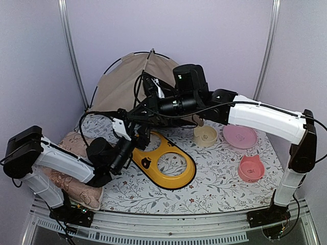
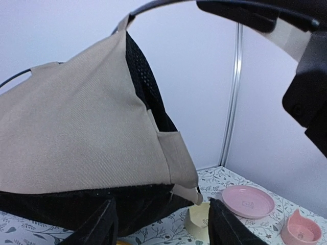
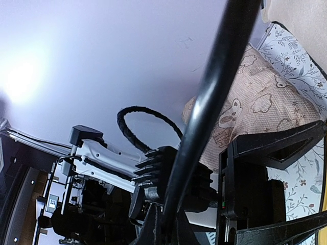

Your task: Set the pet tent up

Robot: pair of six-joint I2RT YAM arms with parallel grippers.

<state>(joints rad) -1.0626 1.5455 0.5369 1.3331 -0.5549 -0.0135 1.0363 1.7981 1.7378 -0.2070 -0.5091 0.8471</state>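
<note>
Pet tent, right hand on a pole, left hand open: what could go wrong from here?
1. The right hand pinches only a thin black pole of the pet tent; the bowed pole may slip and spring free.
2. The left hand is open, holding nothing, close under the right arm; they could collide.
3. The cream bowl sits by the tent's edge and may get shoved.

The rear left corner is blocked by the tent [image 1: 127,76]. The centre is crossed by the right arm [image 1: 265,120] and occupied by the yellow tray [image 1: 149,169]. The left edge is taken by the cushion [image 1: 82,194]. Passage is afforded over bare mat [image 1: 214,189] between tray and pink bowl [image 1: 251,168].
</note>
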